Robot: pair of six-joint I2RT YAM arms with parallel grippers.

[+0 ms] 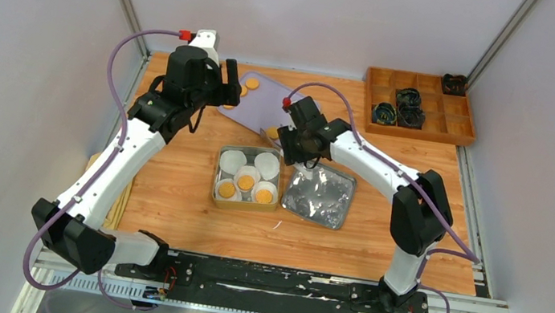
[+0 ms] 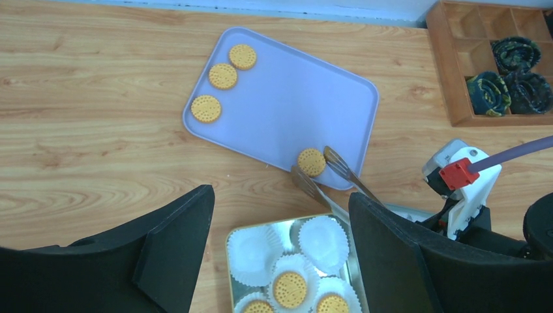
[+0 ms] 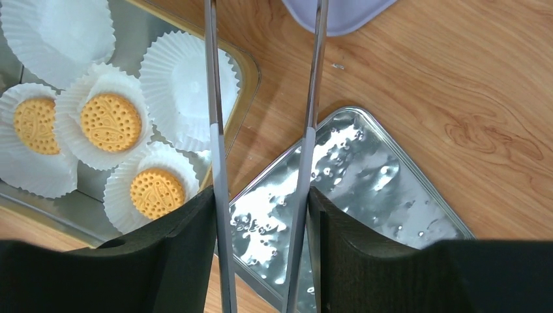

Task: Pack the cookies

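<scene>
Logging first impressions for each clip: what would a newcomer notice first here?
Long metal tongs in the right gripper bracket a round orange-yellow cookie at the near corner of the lavender plastic tray. Nearer the arms, a square gold-rimmed tin holds white paper cups, three filled with cookies. Three more lie at the tray's left end.

cookies (image 3: 111,122): matt | cups (image 3: 186,85): pleated paper | tin lid (image 3: 365,189): glossy metal | tongs (image 3: 217,163): shiny metal

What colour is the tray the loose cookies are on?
Pale lavender tray, plain; clearest in the left wrist view.
</scene>
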